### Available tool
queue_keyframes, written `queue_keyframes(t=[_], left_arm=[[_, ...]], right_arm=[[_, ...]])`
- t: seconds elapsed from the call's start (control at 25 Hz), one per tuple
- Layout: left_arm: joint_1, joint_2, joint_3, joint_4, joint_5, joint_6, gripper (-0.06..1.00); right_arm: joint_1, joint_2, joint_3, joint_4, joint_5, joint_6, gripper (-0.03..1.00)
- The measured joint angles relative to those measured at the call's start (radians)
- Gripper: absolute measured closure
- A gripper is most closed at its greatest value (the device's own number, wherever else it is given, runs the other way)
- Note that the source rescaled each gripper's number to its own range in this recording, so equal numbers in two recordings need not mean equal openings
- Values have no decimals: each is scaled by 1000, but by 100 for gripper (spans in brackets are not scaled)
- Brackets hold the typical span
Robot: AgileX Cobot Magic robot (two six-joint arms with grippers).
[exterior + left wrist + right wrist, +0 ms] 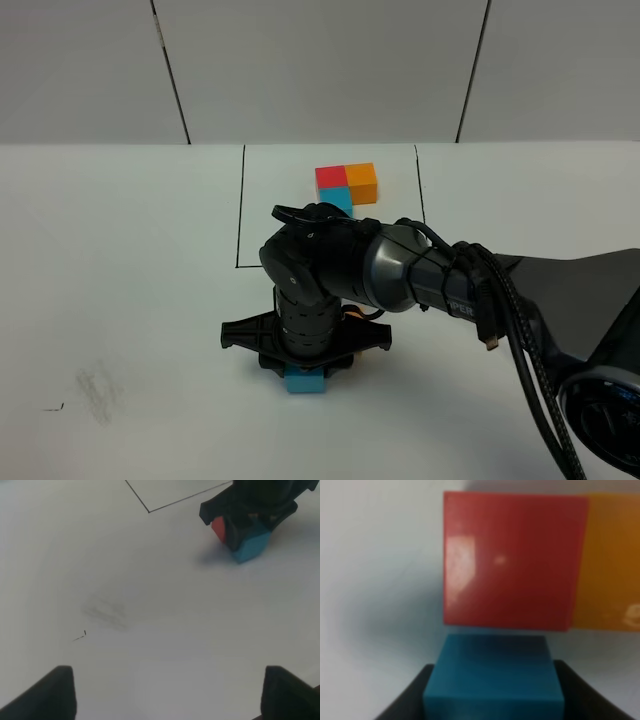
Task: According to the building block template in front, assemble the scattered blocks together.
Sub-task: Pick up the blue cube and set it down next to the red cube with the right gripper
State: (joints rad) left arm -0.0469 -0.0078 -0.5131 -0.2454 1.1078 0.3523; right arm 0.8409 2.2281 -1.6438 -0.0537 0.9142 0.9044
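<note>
The template [346,184], a red, orange and blue L-shaped cluster, sits at the back inside a thin black rectangle [240,210]. My right gripper [305,362] reaches across to the front centre and covers the scattered blocks. In the right wrist view it [493,702] is shut on the light blue cube [495,672], which sits just below the red cube [512,560]. The orange cube [612,560] touches the red one's side. The blue cube [305,381] pokes out under the gripper. My left gripper [167,695] is open and empty, away from the blocks.
The right arm's thick body and cables [500,300] stretch over the table's right side. A faint smudge [98,390] and a small black mark [52,407] lie on the white table at the front left.
</note>
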Motion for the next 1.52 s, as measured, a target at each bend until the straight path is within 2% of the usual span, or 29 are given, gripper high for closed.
queue_keyframes(t=[1.52], left_arm=[[0, 0, 0, 4, 0, 0, 9]], right_arm=[[-7, 26, 0, -16, -54, 4, 77]])
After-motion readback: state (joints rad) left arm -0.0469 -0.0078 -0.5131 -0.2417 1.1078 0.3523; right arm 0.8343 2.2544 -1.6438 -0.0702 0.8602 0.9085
